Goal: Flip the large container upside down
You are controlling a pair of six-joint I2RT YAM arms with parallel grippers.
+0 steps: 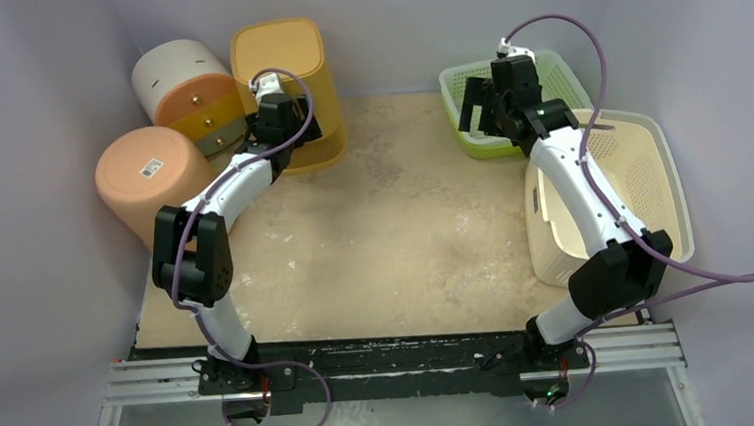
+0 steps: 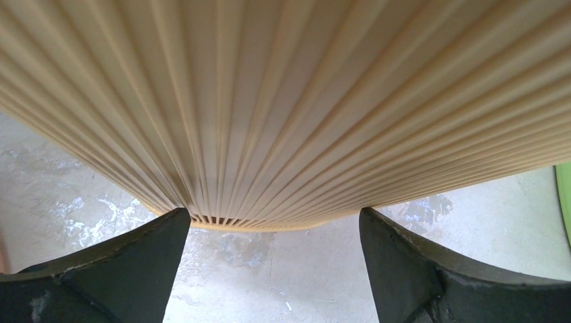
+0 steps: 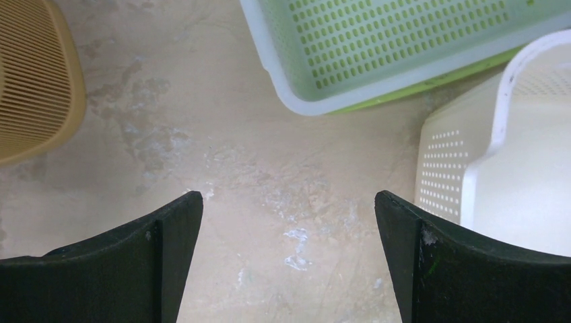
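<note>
The left arm rises from its base at the lower left of the overhead view, folds at a black elbow by the left edge of the bench, and reaches up and to the right, with its wrist against the lower side of the tall yellow-orange bin in the upper left. In its wrist view the left jaws stand wide apart and hold nothing; the bin's ribbed wall fills the frame just ahead of them. The right arm climbs from the lower right, bends at a black elbow over the near corner of the large container, and stretches up and to the left across that tub, ending over the near left part of the green basket in the upper right. The right jaws are spread wide and empty, pointing down at bare, mottled bench. The large container sits at the right edge of the overhead view, below and just beside the green basket. It is a cream rectangular tub with rounded corners and a broad rim; its opening faces up, and the slotted upper sides and smooth inside are visible. Neither arm's jaws touch it.
</note>
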